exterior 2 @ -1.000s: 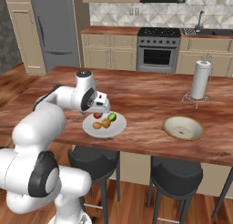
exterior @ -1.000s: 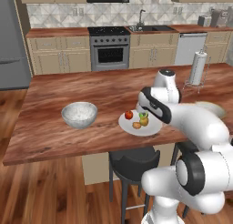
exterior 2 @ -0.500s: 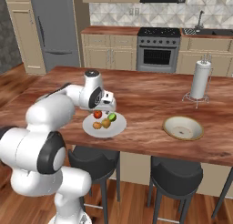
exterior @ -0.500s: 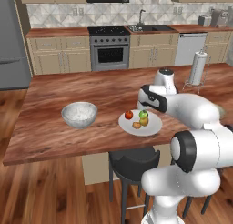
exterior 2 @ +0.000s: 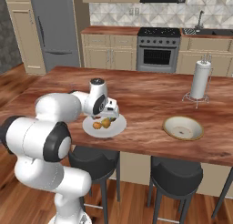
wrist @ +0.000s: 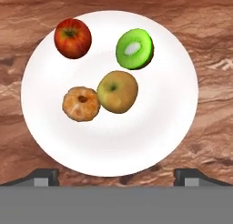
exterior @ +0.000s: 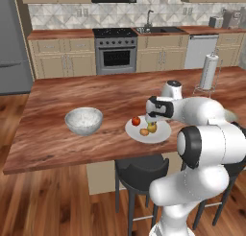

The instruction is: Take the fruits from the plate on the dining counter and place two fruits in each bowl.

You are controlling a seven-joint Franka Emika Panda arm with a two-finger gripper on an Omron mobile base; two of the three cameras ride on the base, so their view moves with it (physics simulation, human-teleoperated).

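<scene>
The white plate (wrist: 113, 141) lies on the reddish-brown dining counter (exterior: 72, 93) and carries a red fruit (wrist: 73, 38), a bright green cut fruit (wrist: 134, 48), a yellow-green fruit (wrist: 117, 91) and an orange fruit (wrist: 81, 104). The last two touch. My gripper (wrist: 116, 176) hangs open above the plate's near rim, its fingertips (wrist: 43, 175) wide apart and holding nothing. From the left base, the gripper (exterior: 153, 110) sits over the plate (exterior: 162, 133). The grey-white bowl (exterior: 84, 120) stands to the left. The beige bowl (exterior 2: 183, 128) stands to the right.
A paper towel holder (exterior 2: 200, 79) stands on the counter's far right. Dark stools (exterior 2: 175, 177) sit under the counter's front edge. My own arm (exterior 2: 59, 107) stretches low across the counter beside the plate (exterior 2: 117, 125).
The hand has slid over the plate and dropped a little lower, and the arm has folded in closer. The fruits and bowls have not moved.
</scene>
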